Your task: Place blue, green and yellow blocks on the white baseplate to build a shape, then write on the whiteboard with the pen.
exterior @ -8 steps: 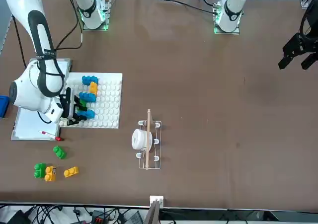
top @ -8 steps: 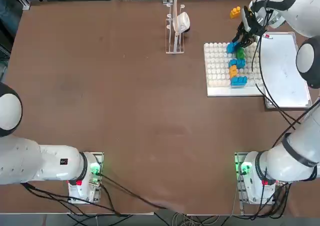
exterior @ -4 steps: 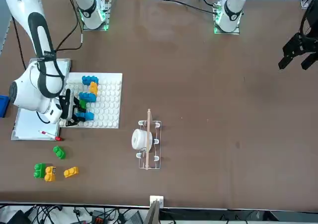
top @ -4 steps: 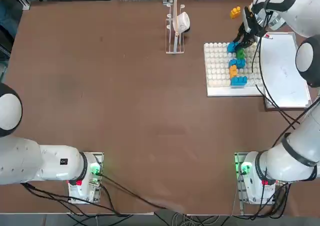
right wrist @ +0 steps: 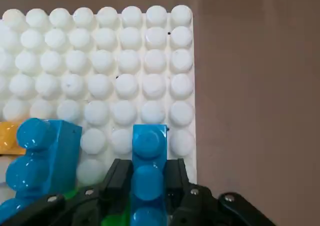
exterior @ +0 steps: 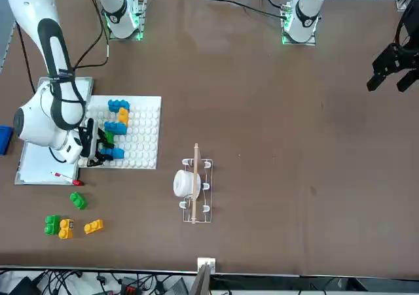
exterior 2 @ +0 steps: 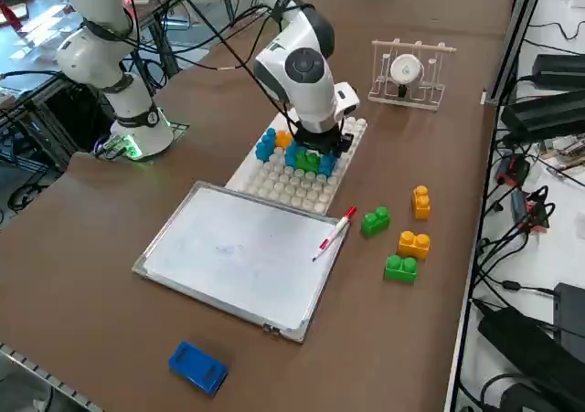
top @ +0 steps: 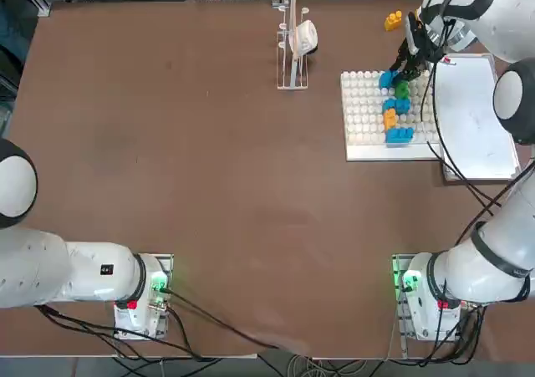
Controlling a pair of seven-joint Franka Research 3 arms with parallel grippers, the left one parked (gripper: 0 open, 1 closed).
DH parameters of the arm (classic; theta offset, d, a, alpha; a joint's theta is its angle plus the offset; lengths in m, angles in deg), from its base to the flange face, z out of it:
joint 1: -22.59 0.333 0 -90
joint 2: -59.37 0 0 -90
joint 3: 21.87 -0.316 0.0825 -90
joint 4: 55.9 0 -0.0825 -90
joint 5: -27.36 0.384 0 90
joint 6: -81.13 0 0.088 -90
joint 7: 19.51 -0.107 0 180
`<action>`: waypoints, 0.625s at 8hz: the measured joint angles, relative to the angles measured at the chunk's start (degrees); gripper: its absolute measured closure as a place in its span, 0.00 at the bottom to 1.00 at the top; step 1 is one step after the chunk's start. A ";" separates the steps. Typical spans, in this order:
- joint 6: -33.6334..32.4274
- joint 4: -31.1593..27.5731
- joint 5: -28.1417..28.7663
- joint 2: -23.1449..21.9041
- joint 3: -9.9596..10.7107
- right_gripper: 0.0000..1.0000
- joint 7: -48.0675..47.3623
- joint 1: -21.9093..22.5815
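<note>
My right gripper [right wrist: 148,172] is shut on a blue block [right wrist: 148,146], holding it upright over the white baseplate [right wrist: 105,60] near the middle of one edge. I cannot tell whether the block is pressed onto the studs. Beside it on the plate stand another blue block [right wrist: 42,153], a green block [top: 403,89] and a yellow block [top: 389,119]. From overhead, the gripper [top: 401,68] is at the middle of the plate's far edge. The whiteboard [top: 476,118] lies right of the plate, with the pen [exterior 2: 334,233] across its far edge.
Loose green blocks [exterior 2: 375,220] [exterior 2: 399,267] and yellow blocks [exterior 2: 420,201] [exterior 2: 413,244] lie on the table beyond the whiteboard. A blue oblong object [exterior 2: 197,367] sits past the board's near corner. A small rack holding a white object [top: 297,43] stands left of the baseplate.
My right gripper has barely shifted at the plate's edge, and its hold on the blue block is the same.
</note>
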 joint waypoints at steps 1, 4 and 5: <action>0.13 -0.01 0.46 0.24 -0.04 0.63 -0.05 0.03; 0.30 -0.07 0.96 0.42 -0.04 0.63 -0.07 0.06; 0.30 -0.07 0.96 0.42 -0.04 0.63 -0.09 0.06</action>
